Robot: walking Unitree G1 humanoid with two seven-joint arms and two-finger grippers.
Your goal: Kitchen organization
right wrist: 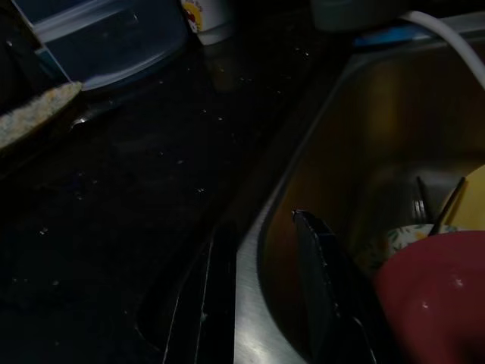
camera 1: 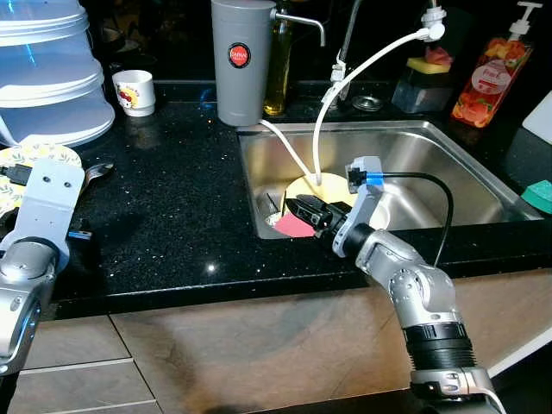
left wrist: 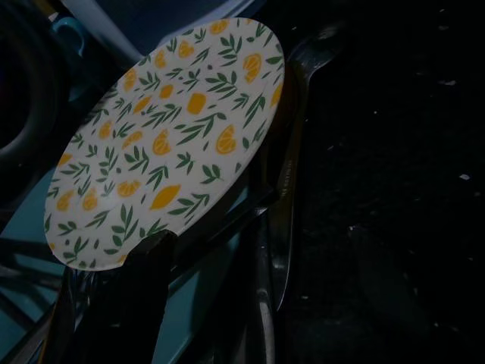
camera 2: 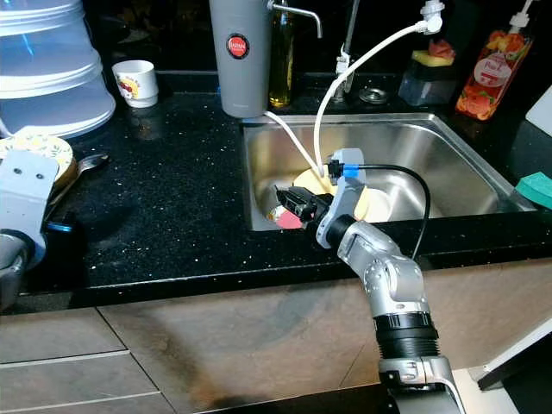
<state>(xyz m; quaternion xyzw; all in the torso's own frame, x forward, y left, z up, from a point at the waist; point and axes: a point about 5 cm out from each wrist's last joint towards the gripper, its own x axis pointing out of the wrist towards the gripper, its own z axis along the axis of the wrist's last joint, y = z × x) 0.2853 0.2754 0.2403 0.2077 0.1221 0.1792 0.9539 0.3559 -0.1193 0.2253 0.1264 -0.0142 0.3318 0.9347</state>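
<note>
My right gripper (camera 1: 299,208) reaches into the front left corner of the steel sink (camera 1: 448,164). It is open, and in the right wrist view the right gripper (right wrist: 273,296) has one finger over the sink's rim and the other inside the basin. A red bowl (right wrist: 436,299) lies just beside the inner finger, apart from it, and appears pink (camera 1: 296,227) from the head. Behind the bowl are a yellow plate (camera 1: 326,185) and a white dish (camera 2: 382,205). My left arm (camera 1: 43,203) hovers over a lemon-patterned plate (left wrist: 163,140) at the counter's left edge.
Two white hoses (camera 1: 321,129) hang into the sink. On the black counter (camera 1: 172,207) stand a grey canister (camera 1: 241,60), a small cup (camera 1: 135,90), stacked clear containers (camera 1: 47,73) and a spoon (camera 1: 99,172). A soap bottle (camera 1: 496,73) and a teal sponge (camera 1: 539,195) sit right.
</note>
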